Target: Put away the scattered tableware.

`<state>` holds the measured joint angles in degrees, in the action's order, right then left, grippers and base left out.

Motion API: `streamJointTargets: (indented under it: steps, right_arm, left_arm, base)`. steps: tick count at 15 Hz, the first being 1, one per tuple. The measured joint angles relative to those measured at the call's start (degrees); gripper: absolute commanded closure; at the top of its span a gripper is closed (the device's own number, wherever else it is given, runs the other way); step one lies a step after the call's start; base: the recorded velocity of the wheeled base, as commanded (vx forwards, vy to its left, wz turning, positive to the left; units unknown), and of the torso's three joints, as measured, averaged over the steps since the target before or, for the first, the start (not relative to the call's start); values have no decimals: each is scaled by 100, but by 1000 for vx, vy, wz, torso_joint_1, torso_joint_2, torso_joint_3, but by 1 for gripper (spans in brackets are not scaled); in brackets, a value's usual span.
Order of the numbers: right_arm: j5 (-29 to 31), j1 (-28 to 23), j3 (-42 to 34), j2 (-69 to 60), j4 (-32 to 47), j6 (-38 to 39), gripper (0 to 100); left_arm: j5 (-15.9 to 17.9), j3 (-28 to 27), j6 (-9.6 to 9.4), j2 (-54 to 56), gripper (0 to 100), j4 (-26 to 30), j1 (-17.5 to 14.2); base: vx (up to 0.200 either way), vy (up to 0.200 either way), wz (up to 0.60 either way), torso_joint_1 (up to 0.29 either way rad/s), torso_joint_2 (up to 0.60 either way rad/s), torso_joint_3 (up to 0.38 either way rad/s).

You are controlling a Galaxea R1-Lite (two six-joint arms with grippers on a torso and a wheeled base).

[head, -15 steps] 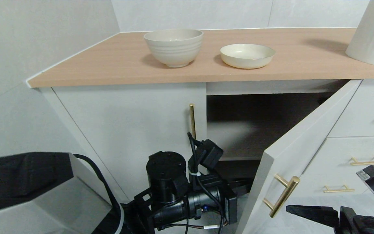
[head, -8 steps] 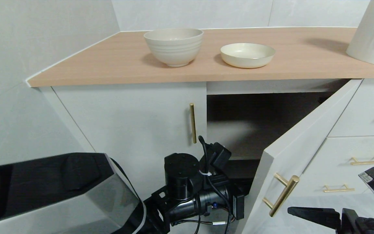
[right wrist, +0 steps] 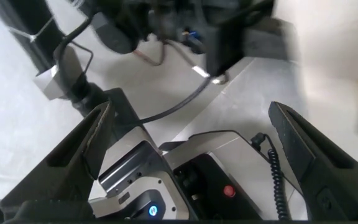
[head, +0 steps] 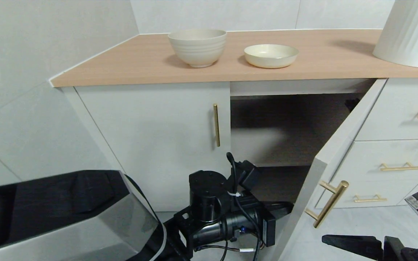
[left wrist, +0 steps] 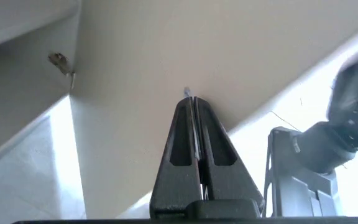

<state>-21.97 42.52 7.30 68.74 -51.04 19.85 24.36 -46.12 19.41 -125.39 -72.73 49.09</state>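
Your left hand is clenched, its two fingers nearly together. It sits low in front of the cabinet, near the foot of the swung-out door. Your right hand is released, fingers spread wide and holding nothing. It hangs low on the right, on the outer side of that door's gold handle.

The tableware is up on the bench, well above both hands. A ribbed bowl stands upright toward the left. A shallow dish rests near it on the right, the two apart and not touching. Farther right on the bench stands a tall white ribbed vessel.

Under the bench, the left cabinet door is shut. The right one stands open on a dim shelf. Drawers with gold handles sit to the right of the opening.
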Motion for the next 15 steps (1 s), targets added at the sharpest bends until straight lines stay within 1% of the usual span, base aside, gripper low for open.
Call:
streamJointTargets:
  steps: [4,6,8,9,11,13,14,15]
  right_arm:
    - [0,45,-2,-50,0,0,0]
    - [-1,155,5,-108,2,5,0]
    - [-6,367,52,-234,0,2,0]
    - [-23,450,93,-304,2,-1,0]
    - [-217,566,311,-474,-11,-179,0]
    - [-558,596,608,-695,-16,-480,0]
    - [-647,601,664,-789,-2,-507,0]
    - [-701,605,680,-855,22,-521,0]
  left_arm:
    - [-17,-611,16,-179,100,575,-26]
    - [-57,-724,16,-193,100,592,-30]
    - [-71,-722,16,-115,100,694,55]
    - [-71,-724,16,-71,100,819,140]
    - [-63,-820,18,39,100,1142,463]
    - [-99,-1100,21,148,100,1571,887]
    - [-104,-1267,22,224,100,1797,1047]
    - [-140,-1342,24,290,100,1892,1108]
  base:
    - [0,0,0,0,0,0]
    - [0,0,0,0,0,0]
    - [0,0,0,0,0,0]
    - [0,0,0,0,0,0]
    - [0,0,0,0,0,0]
    - [0,0,0,0,0,0]
    - [0,0,0,0,0,0]
    - [0,0,0,0,0,0]
